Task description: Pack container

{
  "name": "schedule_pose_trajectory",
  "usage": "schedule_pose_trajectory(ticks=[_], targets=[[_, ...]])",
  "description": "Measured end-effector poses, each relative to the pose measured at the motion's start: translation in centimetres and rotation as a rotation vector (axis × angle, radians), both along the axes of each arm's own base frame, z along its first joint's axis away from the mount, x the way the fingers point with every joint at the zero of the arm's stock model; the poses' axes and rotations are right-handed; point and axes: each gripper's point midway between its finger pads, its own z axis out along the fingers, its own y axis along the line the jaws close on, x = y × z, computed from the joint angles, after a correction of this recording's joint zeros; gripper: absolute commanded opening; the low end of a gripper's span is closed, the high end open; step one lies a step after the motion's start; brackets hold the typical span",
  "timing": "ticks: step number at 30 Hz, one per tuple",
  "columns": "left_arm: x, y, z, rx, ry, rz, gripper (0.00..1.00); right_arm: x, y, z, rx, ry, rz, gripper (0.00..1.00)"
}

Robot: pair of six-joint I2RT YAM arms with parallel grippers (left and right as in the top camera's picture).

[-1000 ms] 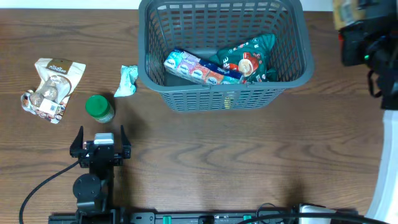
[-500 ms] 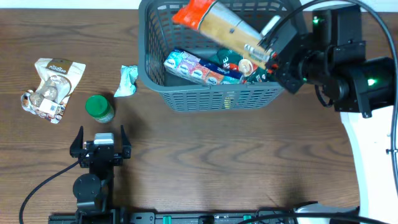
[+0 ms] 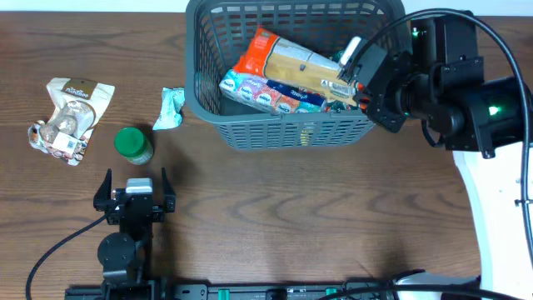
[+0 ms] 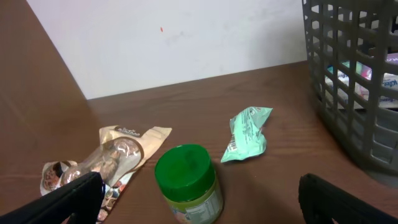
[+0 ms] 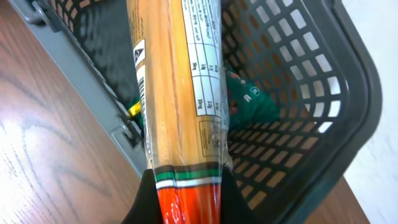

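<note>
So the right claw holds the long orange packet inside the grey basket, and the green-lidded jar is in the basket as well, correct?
One thing is off: the green-lidded jar is not in the basket; it stands on the table to the basket's left, as the overhead view shows. The right claw does hold the long orange packet inside the basket.

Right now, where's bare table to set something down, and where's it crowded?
Free: brown table in front of the dark grey slotted plastic basket, right of the left gripper. Crowded: the left end, with green-lidded jar, beige pouch and pale green packet; also the basket, where the right gripper holds an orange packet.
</note>
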Motion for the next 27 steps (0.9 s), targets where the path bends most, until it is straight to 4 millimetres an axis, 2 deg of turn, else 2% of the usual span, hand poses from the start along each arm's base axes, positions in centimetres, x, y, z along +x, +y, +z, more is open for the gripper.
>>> schedule_pose_trajectory(ticks=[3, 10, 14, 24, 25, 27], targets=[[0.0, 0.0, 0.0, 0.0, 0.0, 0.0, 0.99, 0.5, 0.2, -1.1, -0.007, 0.034, 0.007, 0.01], [0.0, 0.0, 0.0, 0.0, 0.0, 0.0, 0.98, 2.8, 0.9, -5.3, -0.038, 0.148, 0.007, 0.01], [0.0, 0.0, 0.0, 0.0, 0.0, 0.0, 0.98, 3.6, 1.2, -6.9, -0.047, 0.187, 0.008, 0.01], [0.0, 0.0, 0.0, 0.0, 0.0, 0.0, 0.99, 4.8, 1.9, -7.0, -0.006, 0.17, 0.004, 0.02], [0.0, 0.0, 0.0, 0.0, 0.0, 0.0, 0.99, 4.8, 2.0, -7.0, -0.002, 0.169, 0.001, 0.19], [0.0, 0.0, 0.0, 0.0, 0.0, 0.0, 0.99, 5.0, 2.1, -6.8, 0.013, 0.166, -0.007, 0.79]])
